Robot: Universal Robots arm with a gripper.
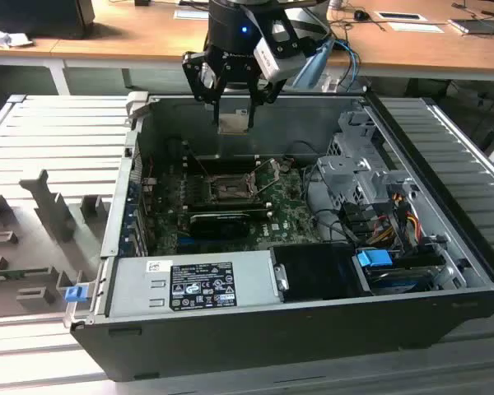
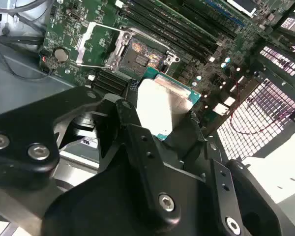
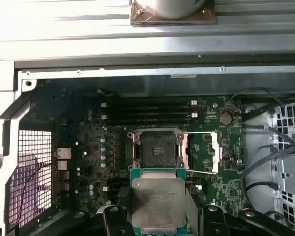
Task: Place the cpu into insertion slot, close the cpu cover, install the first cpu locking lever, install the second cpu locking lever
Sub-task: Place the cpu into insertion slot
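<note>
Hard to make out first: in the exterior view the gripper (image 1: 233,115) covers the top edge of the cpu (image 1: 233,123), & the cover is too small to pick out there. In the first wrist view the near edge of the cpu (image 3: 155,199) is cut off by the picture edge, w/ dark gripper parts on both sides. In the second wrist view the black fingers (image 2: 132,115) block much of the case floor. Counts: one cpu, one socket (image 3: 157,147), one cover (image 3: 209,151), two thin wire levers (image 3: 201,133), one coin battery (image 3: 225,118), one black memory module (image 1: 222,220). The gripper is clamped on the cpu, a finger on each of two opposite sides, holding it flat in the air over the open computer case (image 1: 255,329), well above the socket (image 1: 228,188). Both wrist views show the socket w/ its contacts bare & the cover (image 2: 95,42) swung open beside it; the exterior view adds the height btwn cpu & board. The first wrist view also gives the long memory slots (image 3: 147,113) behind the socket.
</note>
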